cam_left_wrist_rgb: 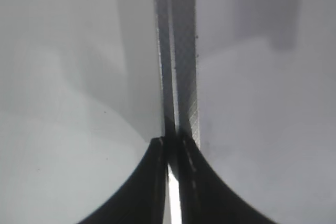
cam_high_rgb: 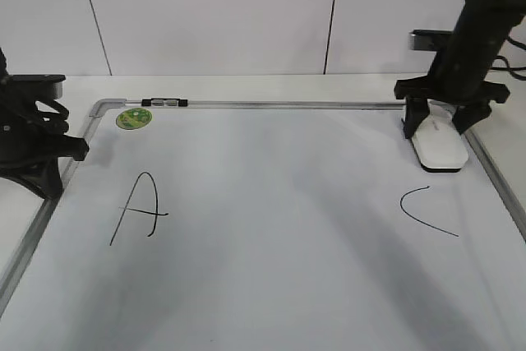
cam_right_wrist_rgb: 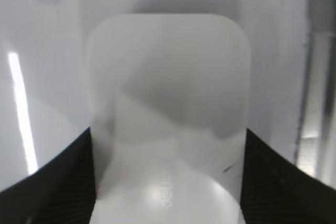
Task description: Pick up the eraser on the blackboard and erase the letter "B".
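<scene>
The white eraser [cam_high_rgb: 440,144] lies flat at the far right corner of the blackboard [cam_high_rgb: 288,228]. My right gripper [cam_high_rgb: 438,121] straddles it, one black finger against each long side. In the right wrist view the eraser [cam_right_wrist_rgb: 168,77] fills the space between the fingers of the right gripper [cam_right_wrist_rgb: 168,140], and both fingers touch its sides. My left gripper [cam_high_rgb: 51,178] is shut and empty over the board's left frame rail [cam_left_wrist_rgb: 181,51], as the left wrist view [cam_left_wrist_rgb: 172,142] also shows. No letter "B" shows in any view.
A hand-drawn "A" [cam_high_rgb: 140,207] is at the left of the board and a curved "C" [cam_high_rgb: 423,211] at the right, with bare white board between them. A round green magnet [cam_high_rgb: 133,118] sits at the far left corner. A small black-and-white clip [cam_high_rgb: 164,103] lies on the top rail.
</scene>
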You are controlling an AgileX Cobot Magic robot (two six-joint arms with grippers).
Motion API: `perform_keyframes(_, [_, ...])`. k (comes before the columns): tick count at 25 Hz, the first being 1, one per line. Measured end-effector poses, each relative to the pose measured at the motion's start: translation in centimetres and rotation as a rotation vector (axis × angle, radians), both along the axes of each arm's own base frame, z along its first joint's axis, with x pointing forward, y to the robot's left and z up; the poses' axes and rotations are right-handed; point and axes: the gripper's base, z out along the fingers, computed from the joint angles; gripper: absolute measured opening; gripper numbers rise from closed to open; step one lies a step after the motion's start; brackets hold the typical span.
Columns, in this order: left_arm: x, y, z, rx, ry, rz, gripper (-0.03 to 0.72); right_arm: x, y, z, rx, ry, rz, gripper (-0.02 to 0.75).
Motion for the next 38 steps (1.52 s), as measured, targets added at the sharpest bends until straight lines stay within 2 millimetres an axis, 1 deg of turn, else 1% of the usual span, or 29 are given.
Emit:
perform_keyframes(2, [0.0,0.0,0.0,0.002,0.000,-0.001,0.019,-0.2,1.8,0.0,0.000,0.003,0.039,0.541])
perform_keyframes(6, [0.0,0.0,0.0,0.002,0.000,-0.001,0.019,-0.9,6.5,0.0,0.009,0.006,0.135,0.541])
perform_keyframes(10, [0.0,0.0,0.0,0.002,0.000,-0.001,0.019,-1.8,10.0,0.0,0.019,0.008,0.205,0.541])
perform_keyframes(12, [0.0,0.0,0.0,0.000,0.001,0.000,0.019,-1.9,10.5,0.0,0.023,0.011,0.215,0.541])
perform_keyframes(16, [0.0,0.0,0.0,0.000,0.001,0.000,0.019,-1.9,10.5,0.0,0.026,0.012,0.209,0.541])
perform_keyframes(22, [0.0,0.0,0.0,0.000,-0.001,0.000,0.019,-1.5,9.2,0.0,-0.002,0.009,0.155,0.540])
perform_keyframes(25, [0.0,0.0,0.0,-0.002,-0.003,0.001,0.019,-1.0,6.9,-0.1,-0.005,0.009,0.100,0.541])
perform_keyframes(28, [0.0,0.0,0.0,-0.002,-0.003,0.001,0.019,-0.5,3.7,-0.1,-0.012,0.008,0.035,0.540])
perform_keyframes(29, [0.0,0.0,0.0,-0.002,-0.003,0.001,0.019,-0.3,2.4,-0.1,-0.011,0.008,0.006,0.540])
perform_keyframes(30, [0.0,0.0,0.0,-0.002,-0.003,0.001,0.019,-0.2,1.6,-0.1,-0.011,0.008,-0.010,0.541])
perform_keyframes(31, [0.0,0.0,0.0,-0.002,-0.003,0.001,0.019,-0.1,0.2,-0.1,-0.013,0.008,-0.039,0.540])
perform_keyframes(32, [0.0,0.0,0.0,-0.002,-0.003,0.001,0.019,0.0,-0.6,-0.1,-0.013,0.009,-0.056,0.540])
perform_keyframes(35, [0.0,0.0,0.0,-0.002,-0.003,0.001,0.019,0.0,-2.7,0.1,-0.017,0.008,-0.100,0.540])
perform_keyframes(37, [0.0,0.0,0.0,-0.002,-0.003,0.001,0.019,0.0,-3.4,0.2,-0.030,0.004,-0.110,0.540])
perform_keyframes(38, [0.0,0.0,0.0,-0.002,-0.003,0.001,0.019,-0.1,-3.5,0.3,-0.037,0.002,-0.109,0.540])
